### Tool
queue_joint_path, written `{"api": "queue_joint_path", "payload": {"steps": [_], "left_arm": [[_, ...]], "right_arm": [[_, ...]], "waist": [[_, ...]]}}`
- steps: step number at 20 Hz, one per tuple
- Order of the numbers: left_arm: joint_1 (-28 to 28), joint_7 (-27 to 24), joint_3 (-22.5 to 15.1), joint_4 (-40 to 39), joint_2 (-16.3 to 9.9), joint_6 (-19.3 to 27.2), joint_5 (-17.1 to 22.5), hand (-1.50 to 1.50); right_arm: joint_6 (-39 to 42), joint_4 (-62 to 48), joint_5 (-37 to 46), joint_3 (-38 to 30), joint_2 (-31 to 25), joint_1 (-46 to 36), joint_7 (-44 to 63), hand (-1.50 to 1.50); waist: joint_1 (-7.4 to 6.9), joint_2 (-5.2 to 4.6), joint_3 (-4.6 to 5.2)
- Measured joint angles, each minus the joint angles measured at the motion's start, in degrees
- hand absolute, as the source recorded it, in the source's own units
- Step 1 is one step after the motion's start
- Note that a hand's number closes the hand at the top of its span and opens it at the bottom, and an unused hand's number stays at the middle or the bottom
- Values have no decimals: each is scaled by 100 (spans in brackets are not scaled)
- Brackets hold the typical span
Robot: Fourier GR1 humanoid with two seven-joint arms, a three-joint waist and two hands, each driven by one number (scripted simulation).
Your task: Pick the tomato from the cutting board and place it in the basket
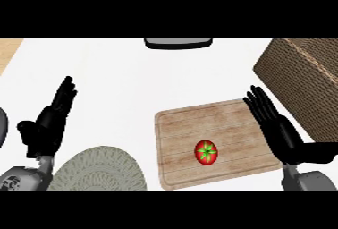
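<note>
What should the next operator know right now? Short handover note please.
Left hand: open, fingers up, resting at the left of the view, holding nothing.
Right hand: open, fingers straight, over the right edge of the cutting board, holding nothing.
Tomato: on the board, lower middle, to the left of the right hand, apart from it.
Basket: the woven one at the far right, beyond the board.
Also there: a round woven mat at lower left and a dark object at the far edge.
Done: nothing yet; the tomato is not grasped.
Left: grasp the tomato, probably with the right hand, lift it, place it in the basket.
</note>
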State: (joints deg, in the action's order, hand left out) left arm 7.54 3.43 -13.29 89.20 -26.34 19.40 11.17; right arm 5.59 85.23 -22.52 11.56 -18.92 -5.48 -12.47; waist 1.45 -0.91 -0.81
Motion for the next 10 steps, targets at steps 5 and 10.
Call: {"api": "queue_joint_path", "payload": {"steps": [5,10], "left_arm": [[113,218,214,-246,-52,-269,168,0],[140,468,324,-475,-100,-558,472,0]], "right_arm": [[286,-150,-367,-573,-60,-783,-145,150],[517,222,908,-35,-591,-1509,-638,-150]], "waist": [[-131,49,55],[-270,71,92]]}}
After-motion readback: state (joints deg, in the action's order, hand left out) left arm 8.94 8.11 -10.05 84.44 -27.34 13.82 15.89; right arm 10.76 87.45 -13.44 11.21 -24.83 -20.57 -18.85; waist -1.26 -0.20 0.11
